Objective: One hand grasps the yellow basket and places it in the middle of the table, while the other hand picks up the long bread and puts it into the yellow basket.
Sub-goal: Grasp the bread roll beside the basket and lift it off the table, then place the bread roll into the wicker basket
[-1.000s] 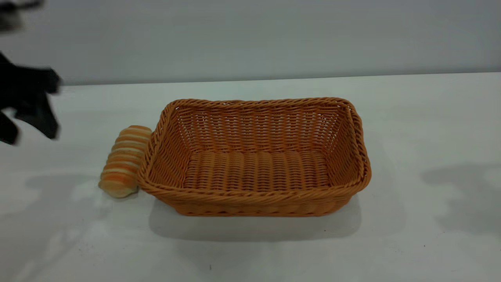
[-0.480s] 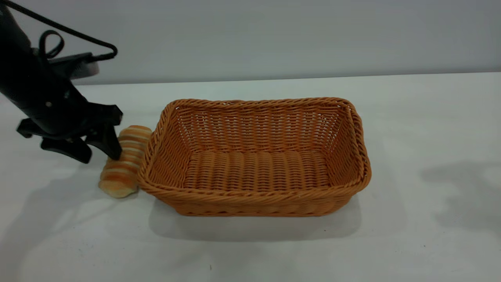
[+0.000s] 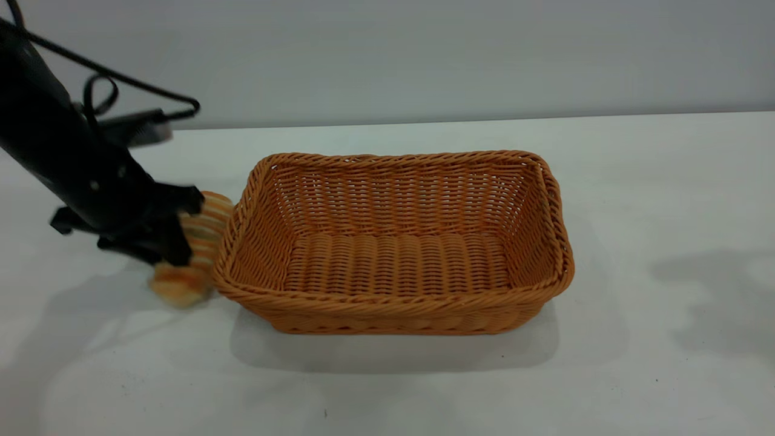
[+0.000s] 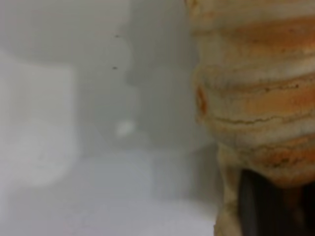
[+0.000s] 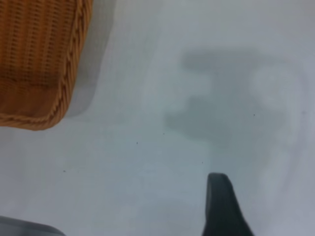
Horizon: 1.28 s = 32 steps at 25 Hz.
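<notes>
Left gripper (image 3: 158, 253) down over the long bread (image 3: 192, 260), fingers closing on it, bread on the white table (image 3: 636, 200) touching the yellow basket (image 3: 393, 242), right gripper (image 5: 224, 209) above bare table, can't tell its fingers, no writing to read

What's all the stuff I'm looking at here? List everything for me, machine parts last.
yellow basket: one, orange-tan wicker, nothing inside it, standing near the middle of the table.
long bread: one, golden-orange and cream ridges, lying on the table against the basket's left end, outside it.
table: one, white, with a few tiny dark specks.
wall: one, pale grey, behind the table.
left pincer: one, black, down on the long bread at the basket's left end, with a black cable looping above its arm.
right pincer: one, dark, only a finger showing in its own wrist view, above bare table to the basket's right.
</notes>
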Motion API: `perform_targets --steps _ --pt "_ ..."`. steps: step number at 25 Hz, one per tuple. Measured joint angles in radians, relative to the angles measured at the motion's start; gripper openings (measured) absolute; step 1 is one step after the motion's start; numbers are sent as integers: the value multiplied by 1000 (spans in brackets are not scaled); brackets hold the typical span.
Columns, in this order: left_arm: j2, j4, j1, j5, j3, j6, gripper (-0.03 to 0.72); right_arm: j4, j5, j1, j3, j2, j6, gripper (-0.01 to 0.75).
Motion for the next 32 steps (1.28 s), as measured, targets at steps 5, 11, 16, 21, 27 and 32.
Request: perform_targets --steps 5,11,16,21,27,32 --pt "-179 28 51 5 1 -26 60 3 0 0 0 0 0 498" --pt "-316 -35 -4 21 1 93 60 7 -2 0 0 0 0 498" --pt "-306 -172 -179 61 1 398 60 7 -10 0 0 0 1 498" --pt "-275 -233 -266 69 1 492 105 8 -10 0 0 0 0 498" --pt "-246 -276 -270 81 1 494 460 8 -10 0 0 0 0 498" --pt "-333 -206 -259 117 1 347 600 1 2 0 0 0 0 498"
